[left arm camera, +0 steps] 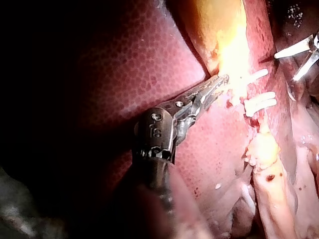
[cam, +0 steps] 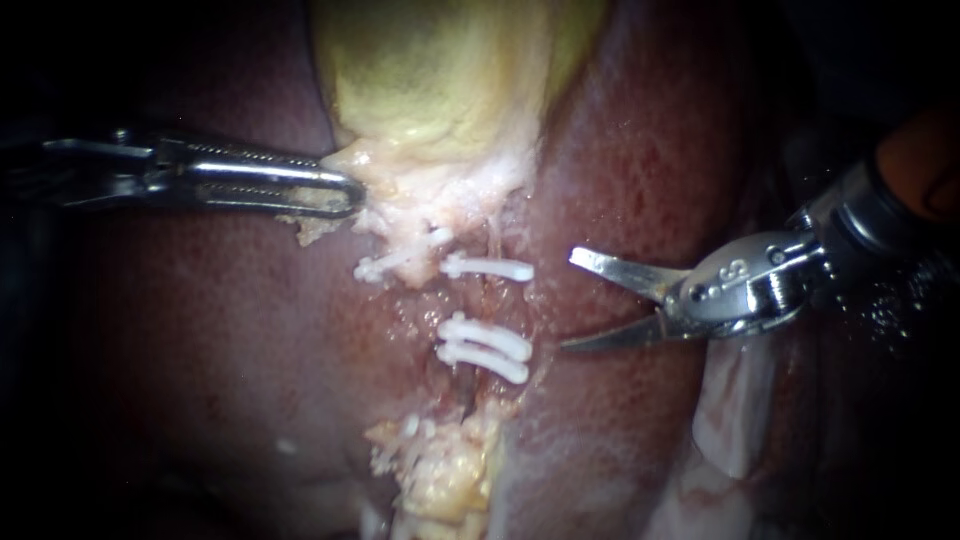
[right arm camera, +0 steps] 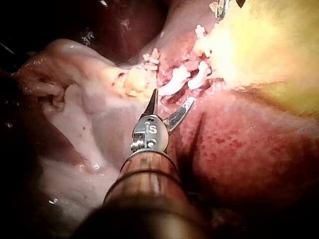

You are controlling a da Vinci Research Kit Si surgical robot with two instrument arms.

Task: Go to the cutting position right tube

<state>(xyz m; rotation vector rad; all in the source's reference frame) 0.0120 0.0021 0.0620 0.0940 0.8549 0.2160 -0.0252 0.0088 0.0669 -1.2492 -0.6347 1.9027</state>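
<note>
The yellow-green gallbladder [cam: 450,80] lies on the dark red liver [cam: 200,330]. Below its pale neck, a white clip [cam: 490,267] and two more clips [cam: 485,348] cross the right tube [cam: 488,300], leaving a bare stretch between them. Another clip [cam: 395,262] sits on the left tube. My left instrument [cam: 345,192] is shut on the pale tissue at the gallbladder's neck, as its wrist view also shows [left arm camera: 219,82]. My right instrument [cam: 570,300] has two open blades. It stands right of the clipped tube, apart from it, tips pointing at the gap between the clips [right arm camera: 172,97].
Yellowish fatty tissue [cam: 445,470] lies below the clips. Pale folded tissue [cam: 730,410] sits under the right instrument's shaft. Liver rises on both sides of the groove that holds the tubes.
</note>
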